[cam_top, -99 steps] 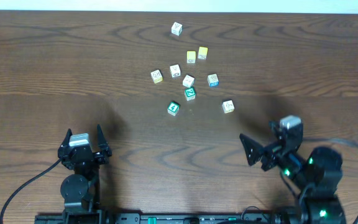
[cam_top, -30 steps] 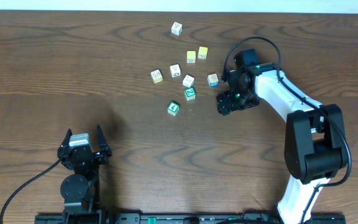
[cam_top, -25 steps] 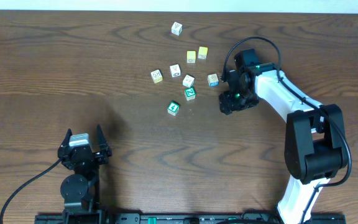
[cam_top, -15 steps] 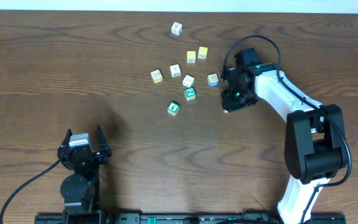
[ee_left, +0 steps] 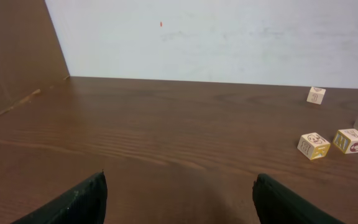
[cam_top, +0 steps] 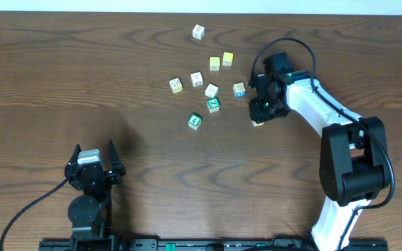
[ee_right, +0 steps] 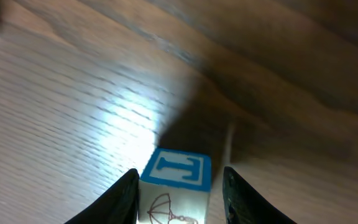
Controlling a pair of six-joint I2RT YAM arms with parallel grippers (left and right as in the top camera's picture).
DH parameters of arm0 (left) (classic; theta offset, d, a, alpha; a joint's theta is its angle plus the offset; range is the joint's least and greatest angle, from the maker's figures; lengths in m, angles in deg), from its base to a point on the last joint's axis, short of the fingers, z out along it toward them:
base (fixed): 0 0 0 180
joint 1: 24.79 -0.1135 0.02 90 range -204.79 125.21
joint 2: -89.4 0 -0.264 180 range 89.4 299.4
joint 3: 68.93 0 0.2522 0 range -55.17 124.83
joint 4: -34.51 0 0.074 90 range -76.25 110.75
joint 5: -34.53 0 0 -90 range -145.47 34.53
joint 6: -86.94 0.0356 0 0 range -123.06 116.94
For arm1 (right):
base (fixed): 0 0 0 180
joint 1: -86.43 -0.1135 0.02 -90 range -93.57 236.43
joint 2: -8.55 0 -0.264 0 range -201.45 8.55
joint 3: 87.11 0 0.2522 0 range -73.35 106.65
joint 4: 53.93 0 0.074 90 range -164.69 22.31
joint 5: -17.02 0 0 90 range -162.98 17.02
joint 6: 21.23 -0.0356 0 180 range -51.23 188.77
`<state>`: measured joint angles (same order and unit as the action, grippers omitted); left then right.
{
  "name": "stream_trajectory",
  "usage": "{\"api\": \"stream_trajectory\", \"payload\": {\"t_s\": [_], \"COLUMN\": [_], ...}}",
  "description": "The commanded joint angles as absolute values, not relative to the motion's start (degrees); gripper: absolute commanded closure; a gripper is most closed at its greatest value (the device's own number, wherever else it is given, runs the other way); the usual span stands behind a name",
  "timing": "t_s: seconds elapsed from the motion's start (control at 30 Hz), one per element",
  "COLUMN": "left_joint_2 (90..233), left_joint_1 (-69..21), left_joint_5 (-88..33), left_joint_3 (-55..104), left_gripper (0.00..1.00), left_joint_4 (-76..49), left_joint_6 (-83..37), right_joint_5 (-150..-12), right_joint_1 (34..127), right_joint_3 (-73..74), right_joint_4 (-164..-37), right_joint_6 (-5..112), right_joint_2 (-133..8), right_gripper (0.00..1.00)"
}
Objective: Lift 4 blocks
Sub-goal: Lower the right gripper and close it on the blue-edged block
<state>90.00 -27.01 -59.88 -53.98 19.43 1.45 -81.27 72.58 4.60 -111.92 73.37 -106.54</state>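
One block (ee_right: 174, 180) between the right tool's open fingers shows its blue I to the wrist camera alone (left tool (ee_left: 180, 199) spread).

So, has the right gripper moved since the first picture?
Yes. The right gripper went from the near table edge to the cream block right of the green N block.

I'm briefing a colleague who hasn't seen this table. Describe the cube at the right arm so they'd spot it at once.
On the wooden table, small cubes lie scattered far centre; the right gripper is at their right edge. The cube sits between its jaws, the only one there, not yet clasped, showing a blue face with a white letter and a cream side with an umbrella outline.
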Motion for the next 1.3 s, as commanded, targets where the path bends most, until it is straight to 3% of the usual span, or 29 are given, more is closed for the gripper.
{"api": "stream_trajectory", "payload": {"t_s": [0.0,0.2,0.77,1.27], "left_joint_2": [89.7,89.7,89.7,89.7], "left_joint_1": [-27.3,-27.3,-27.3,-27.3], "left_joint_5": [-60.6,-60.6,-60.6,-60.6], "left_joint_3": [-54.9,-54.9,-54.9,-54.9], "left_gripper": [0.25,0.25,0.24,0.24], "left_joint_4": [16.9,16.9,16.9,16.9], "left_joint_6": [1.2,1.2,1.2,1.2], "right_joint_5": [-77.1,-73.6,-76.7,-72.6], "right_joint_1": [72.1,72.1,68.1,58.2], "right_joint_3": [5.5,5.5,5.5,5.5], "right_joint_4": [-113.0,-115.0,-112.5,-121.2], "right_joint_6": [72.6,74.7,57.4,46.2], "right_joint_2": [-106.9,-106.9,-106.9,-102.2], "right_gripper": [0.6,0.61,0.94,0.99]}}
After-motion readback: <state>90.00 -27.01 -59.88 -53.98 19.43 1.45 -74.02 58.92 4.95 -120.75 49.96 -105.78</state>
